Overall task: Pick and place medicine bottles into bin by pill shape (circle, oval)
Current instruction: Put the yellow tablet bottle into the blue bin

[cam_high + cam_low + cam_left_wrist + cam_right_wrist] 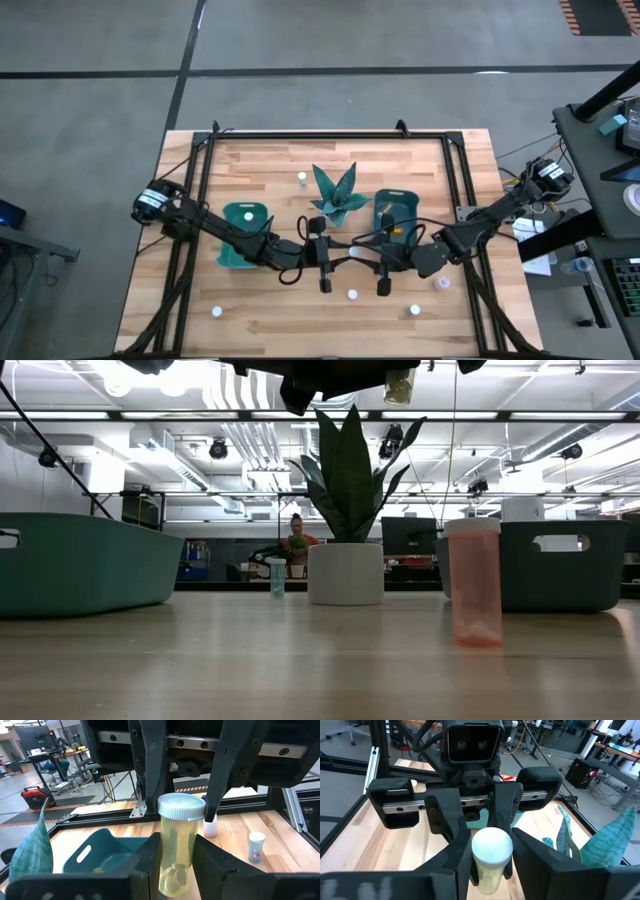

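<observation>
Two dark robot arms reach inward over the table and meet near its middle, grippers facing each other. The left gripper [175, 857] and the right gripper [490, 857] each have both fingers pressed against the same small bottle [177, 845] — held between them, raised off the table.

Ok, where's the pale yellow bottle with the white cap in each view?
High view: pale yellow translucent bottle with a white cap, mid-table, just front of the plant.
Low view: top edge, right of centre.
Left wrist view: centre of the picture.
Right wrist view: bottom centre, cap towards the camera.
Shared landmark: teal spiky plant.
</observation>
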